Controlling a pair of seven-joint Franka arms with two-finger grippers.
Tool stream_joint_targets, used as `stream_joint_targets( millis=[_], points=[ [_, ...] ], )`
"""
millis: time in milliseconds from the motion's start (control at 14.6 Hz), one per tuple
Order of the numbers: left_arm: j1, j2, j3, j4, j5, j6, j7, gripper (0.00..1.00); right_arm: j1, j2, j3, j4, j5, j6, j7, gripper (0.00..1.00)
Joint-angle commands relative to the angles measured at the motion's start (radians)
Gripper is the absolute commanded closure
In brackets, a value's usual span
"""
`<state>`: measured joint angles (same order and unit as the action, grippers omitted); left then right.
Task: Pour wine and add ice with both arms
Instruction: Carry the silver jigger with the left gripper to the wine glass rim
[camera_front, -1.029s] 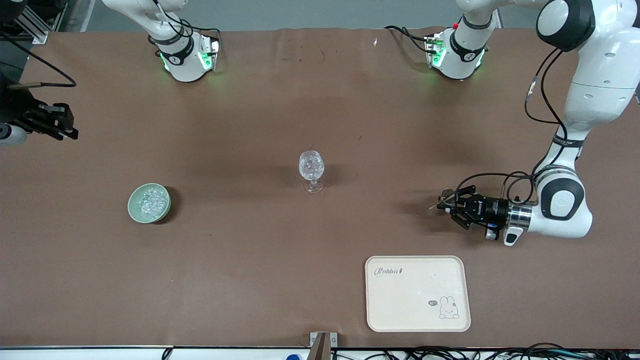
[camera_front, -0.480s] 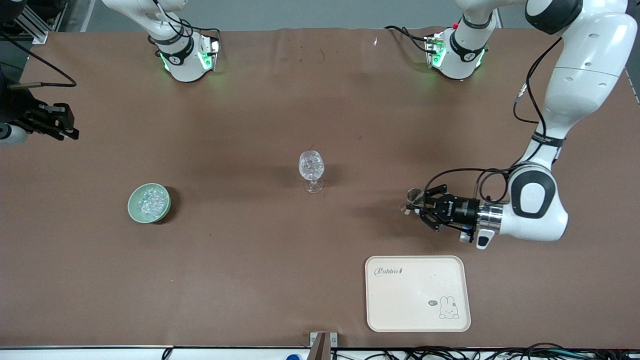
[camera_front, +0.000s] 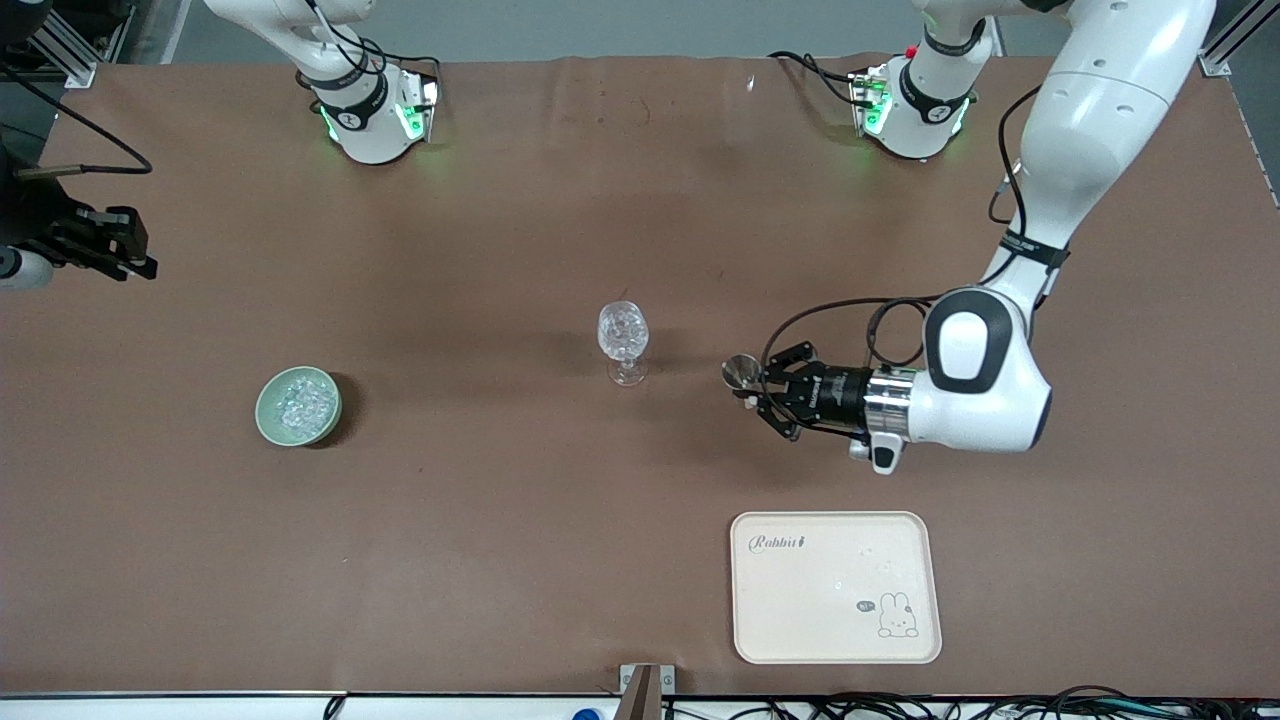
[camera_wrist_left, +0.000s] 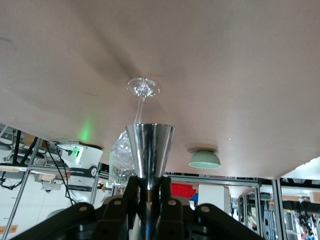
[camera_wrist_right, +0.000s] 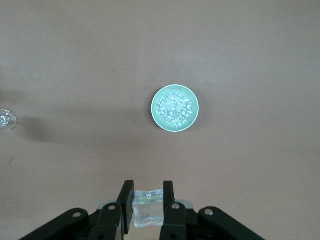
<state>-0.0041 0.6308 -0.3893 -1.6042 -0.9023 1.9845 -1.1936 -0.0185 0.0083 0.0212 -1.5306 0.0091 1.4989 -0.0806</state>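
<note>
Jigger: a steel measuring cup (camera_front: 741, 372) clamped in the left gripper (camera_front: 770, 392), held roughly upright.
Glass: mid-table, ice inside, some way from the cup.
Ice: heaped in the green bowl (camera_front: 298, 406), toward the right arm's end.
Right gripper (camera_wrist_right: 148, 197): over that end, waiting, fingers closed on a clear ice chunk (camera_wrist_right: 148, 209).
</note>
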Motion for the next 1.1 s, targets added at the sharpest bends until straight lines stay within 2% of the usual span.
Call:
stream_joint_targets(
  millis=[0,275,824,1029],
  points=[
    [-0.049,-0.080,0.013,-0.048,0.003,0.033,-0.075,0.99,-0.008,-0.007,-0.001,-0.006,0.012,0.004,-0.010,0.95],
    [-0.120,-0.109,0.012,-0.042,0.104,0.060,-0.181,0.99,-0.008,-0.007,-0.003,-0.005,0.012,0.007,-0.010,0.95],
    [-0.244,-0.112,0.010,0.009,0.402,0.108,-0.458,0.99,-0.009,-0.007,-0.003,-0.003,0.012,0.004,-0.010,0.95],
    [-0.269,-0.102,0.009,0.029,0.457,0.114,-0.524,0.99,-0.009,-0.007,-0.004,-0.003,0.012,0.004,-0.010,0.95]
  ],
)
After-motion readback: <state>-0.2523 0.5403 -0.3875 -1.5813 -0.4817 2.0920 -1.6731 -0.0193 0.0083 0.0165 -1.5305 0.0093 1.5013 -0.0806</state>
